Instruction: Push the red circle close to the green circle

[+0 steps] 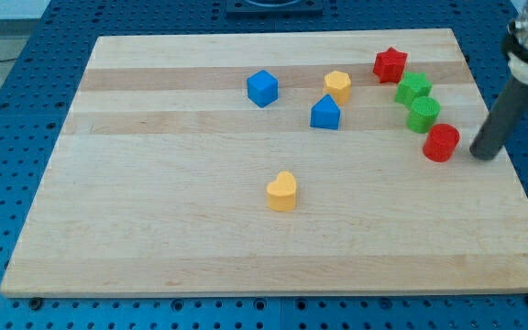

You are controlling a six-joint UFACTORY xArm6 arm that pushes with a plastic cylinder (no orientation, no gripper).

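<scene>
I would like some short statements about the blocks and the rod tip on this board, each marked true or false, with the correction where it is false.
1. My tip is at the view's right of the red circle, apart from it. True.
2. The red circle lies at the view's far left of the board. False: it lies near the right edge.
3. The green circle sits just above and left of the red circle. True.
4. The yellow heart touches the blue cube. False: it lies alone, well below the cube.
5. The red star is the block nearest the view's bottom. False: it is near the top.
</scene>
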